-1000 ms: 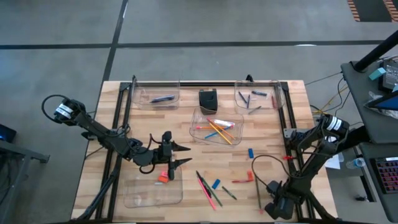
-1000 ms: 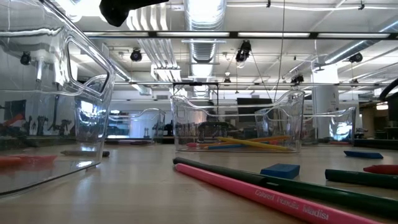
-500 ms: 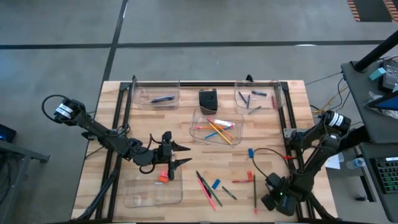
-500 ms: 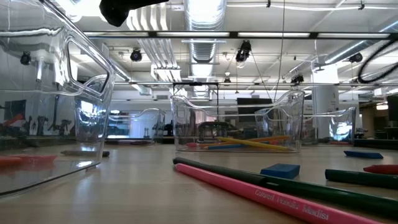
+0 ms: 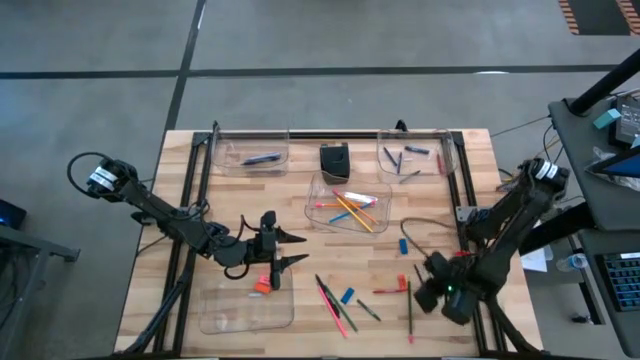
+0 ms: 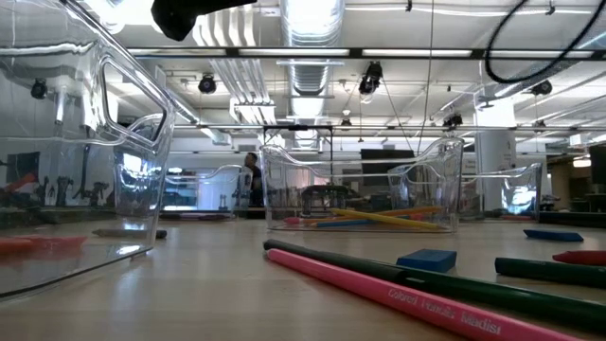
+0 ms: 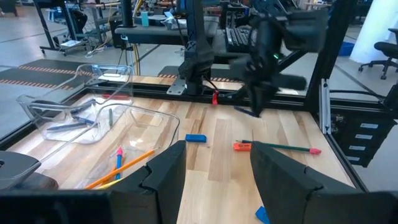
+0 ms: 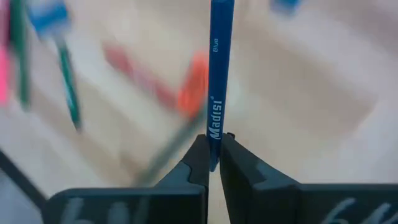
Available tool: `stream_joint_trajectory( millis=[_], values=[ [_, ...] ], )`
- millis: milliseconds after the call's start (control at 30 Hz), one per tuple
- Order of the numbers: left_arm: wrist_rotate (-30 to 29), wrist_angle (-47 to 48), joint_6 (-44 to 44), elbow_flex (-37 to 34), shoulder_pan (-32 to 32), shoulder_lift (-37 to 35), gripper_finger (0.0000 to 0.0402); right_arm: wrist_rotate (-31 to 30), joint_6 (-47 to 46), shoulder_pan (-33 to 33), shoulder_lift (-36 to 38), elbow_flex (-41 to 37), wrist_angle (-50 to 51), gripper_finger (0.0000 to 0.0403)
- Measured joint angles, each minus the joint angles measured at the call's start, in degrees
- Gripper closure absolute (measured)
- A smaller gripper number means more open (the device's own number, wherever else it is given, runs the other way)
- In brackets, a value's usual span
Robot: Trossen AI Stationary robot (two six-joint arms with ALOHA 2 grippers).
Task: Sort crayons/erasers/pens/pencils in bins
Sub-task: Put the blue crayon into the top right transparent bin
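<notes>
Worktop (image 5: 190,215): wooden, framed by rails on its sides. Four clear bins: two along the far edge, one at centre (image 5: 347,203) holding pencils, one at the near left (image 5: 245,308).

Left gripper (image 5: 285,248): parked over the left-centre, jaws part open, empty, just above the near-left bin.

Right gripper (image 5: 432,292): near the right rail, jaws clamped on a blue pencil (image 8: 217,68), lifted off the boards.

Step in hand, as judged: carrying that pencil toward the far-right bin. The next move calls for a swing away from the near edge, then release over the far-right bin.

Clearance: open boards lie between. The loose blue eraser (image 5: 403,245), red crayon (image 5: 390,290) and green pencil (image 5: 409,305) sit close beneath; the right rail is just beside the arm.
</notes>
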State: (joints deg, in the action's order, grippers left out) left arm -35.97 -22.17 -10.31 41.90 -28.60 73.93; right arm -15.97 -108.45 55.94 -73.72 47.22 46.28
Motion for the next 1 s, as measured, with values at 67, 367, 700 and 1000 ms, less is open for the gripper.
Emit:
stream_joint_trajectory(
  millis=[67, 367, 700, 1000],
  values=[
    [0.0, 0.0, 0.0, 0.0, 0.0, 0.0, 0.0235, -5.3, 2.4, -2.4, 2.9, 0.0, 3.2, 0.0390],
    [0.0, -0.1, 0.0, 0.0, 0.0, 0.0, 0.0235, -22.0, 26.8, -24.4, 19.4, 0.0, 7.7, 0.0390],
    [0.0, 0.2, 0.0, 0.0, 0.0, 0.0, 0.0235, -12.3, 59.4, -63.5, 28.0, -0.8, 5.9, 0.0390],
    [0.0, 0.1, 0.0, 0.1, 0.0, 0.0, 0.0235, 7.4, 78.0, -83.7, 27.4, -1.1, -1.7, 0.0390]
  ],
)
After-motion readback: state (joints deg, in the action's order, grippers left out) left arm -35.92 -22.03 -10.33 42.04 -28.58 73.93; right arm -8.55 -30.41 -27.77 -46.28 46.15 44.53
